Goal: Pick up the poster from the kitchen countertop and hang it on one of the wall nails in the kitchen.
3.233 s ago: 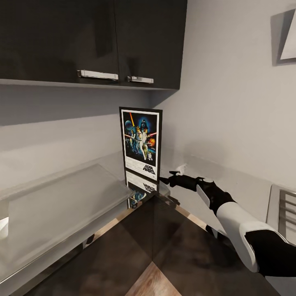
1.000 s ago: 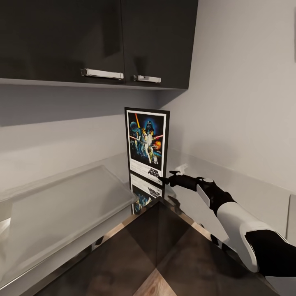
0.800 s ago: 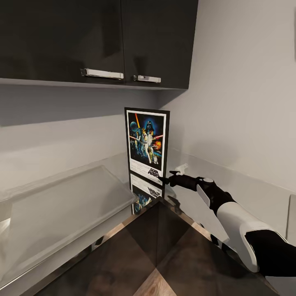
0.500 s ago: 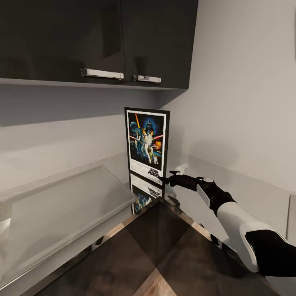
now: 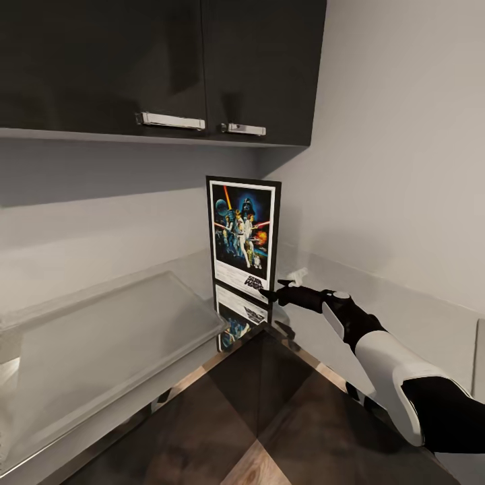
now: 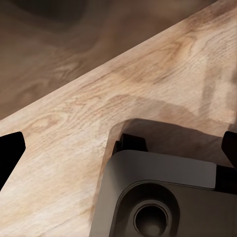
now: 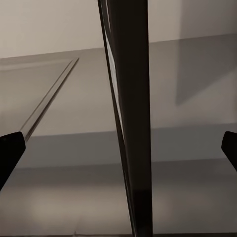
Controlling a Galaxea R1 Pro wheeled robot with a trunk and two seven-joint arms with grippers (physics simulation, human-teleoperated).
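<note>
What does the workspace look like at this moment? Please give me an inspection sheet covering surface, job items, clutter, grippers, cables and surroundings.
Surface: kitchen countertop, glossy grey, reflective.
Job's things: poster stands upright on the countertop in the corner; not yet hung. No wall nail seen.
Clutter: nothing seen.
Grippers: right gripper open at the poster's lower edge, its fingertips either side of the poster's thin edge in the wrist view, not closed on it. Left gripper open over the wood floor.
Cables: nothing seen.
Surroundings: dark wall cabinets above, light grey walls.

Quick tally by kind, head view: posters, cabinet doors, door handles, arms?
Poster: 1
Cabinet doors: 2
Door handles: 2
Arms: 1, the right, with its gripper
Total: 6
</note>
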